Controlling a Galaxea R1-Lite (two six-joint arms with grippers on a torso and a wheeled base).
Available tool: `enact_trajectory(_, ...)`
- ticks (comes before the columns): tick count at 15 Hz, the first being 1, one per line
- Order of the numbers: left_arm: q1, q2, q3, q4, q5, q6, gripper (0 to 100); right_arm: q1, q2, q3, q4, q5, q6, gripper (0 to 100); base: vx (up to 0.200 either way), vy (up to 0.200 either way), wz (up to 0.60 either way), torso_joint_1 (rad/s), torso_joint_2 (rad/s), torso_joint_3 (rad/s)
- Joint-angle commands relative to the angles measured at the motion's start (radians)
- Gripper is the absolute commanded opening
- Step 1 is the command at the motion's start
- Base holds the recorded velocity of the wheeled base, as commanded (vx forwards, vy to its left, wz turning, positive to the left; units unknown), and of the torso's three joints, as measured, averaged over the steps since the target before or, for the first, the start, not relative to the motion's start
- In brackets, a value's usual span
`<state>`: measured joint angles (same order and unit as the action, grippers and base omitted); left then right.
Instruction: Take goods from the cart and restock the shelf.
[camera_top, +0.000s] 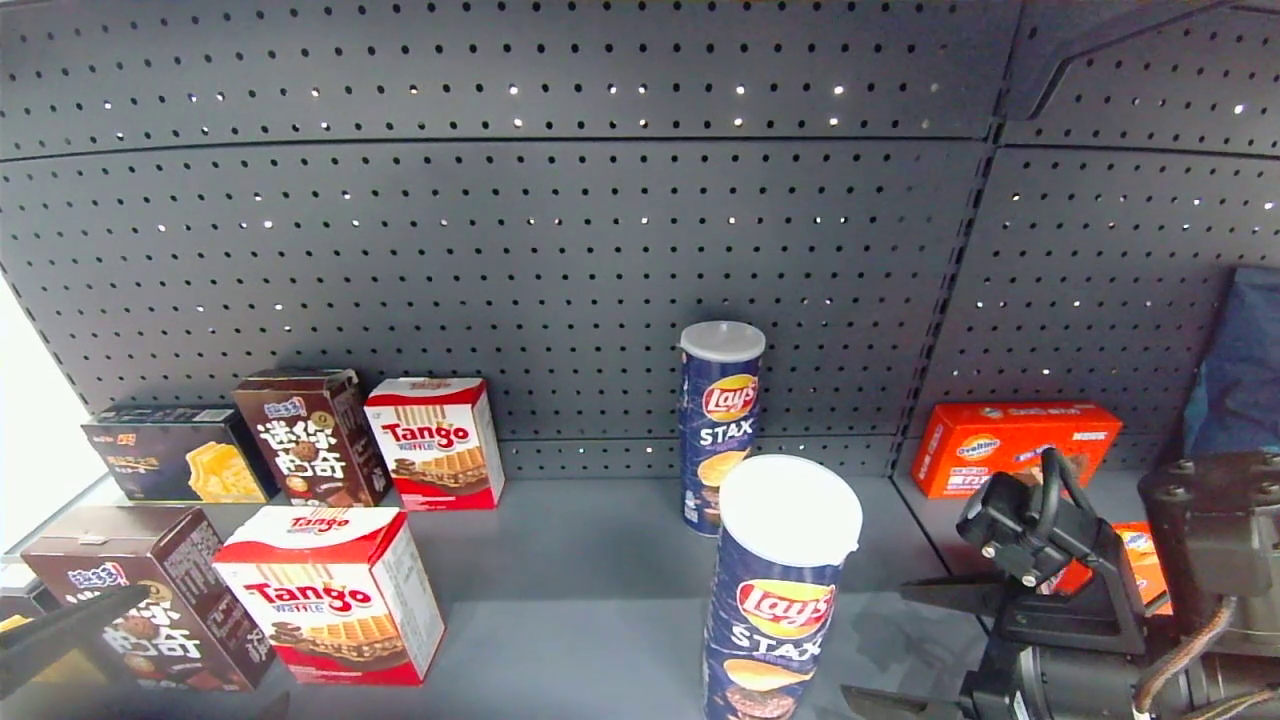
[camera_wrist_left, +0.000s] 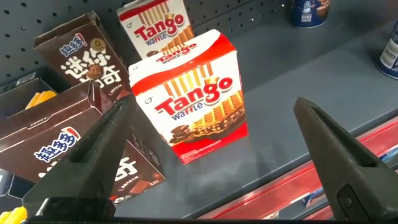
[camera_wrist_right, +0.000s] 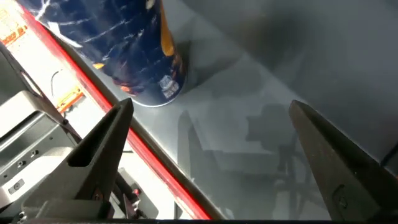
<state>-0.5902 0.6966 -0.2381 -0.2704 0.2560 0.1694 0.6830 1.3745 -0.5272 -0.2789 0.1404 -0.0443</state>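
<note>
Two tall blue chip cans stand mid-shelf: the front can (camera_top: 778, 590) near the shelf's edge and the rear can (camera_top: 720, 425) by the back panel. My right gripper (camera_top: 878, 642) is open just right of the front can, nothing between its fingers; the right wrist view has that can's base (camera_wrist_right: 134, 62) beside the open gripper (camera_wrist_right: 211, 107). My left gripper (camera_wrist_left: 214, 104) is open in front of the front red-and-white wafer box (camera_wrist_left: 196, 96), apart from it. One left finger (camera_top: 70, 625) shows at the lower left.
Several snack boxes fill the shelf's left: a second wafer box (camera_top: 437, 440), brown boxes (camera_top: 310, 435) (camera_top: 150, 595), and a dark box (camera_top: 175, 455). An orange box (camera_top: 1010, 440) lies at the right, past an upright divider. Bare shelf floor (camera_top: 580, 580) lies between boxes and cans.
</note>
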Motion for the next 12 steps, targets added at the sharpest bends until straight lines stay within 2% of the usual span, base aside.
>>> enact_trajectory(1, 0.000, 0.004, 0.000, -0.001, 0.000, -0.001, 100, 0.006, 0.017, -0.008, 0.000, 0.001, -0.002, 100, 0.000, 0.000, 0.00, 0.000, 0.00, 0.000)
enact_trajectory(9, 0.000, 0.003, 0.006, -0.001, 0.000, -0.002, 100, 0.006, 0.061, -0.048, -0.002, 0.001, -0.002, 100, 0.000, 0.000, 0.00, 0.000, 0.00, 0.000)
enact_trajectory(12, 0.000, 0.003, 0.008, 0.000, 0.000, -0.019, 100, 0.004, 0.074, -0.056, -0.002, 0.001, -0.002, 100, 0.000, 0.000, 0.00, 0.000, 0.00, 0.000)
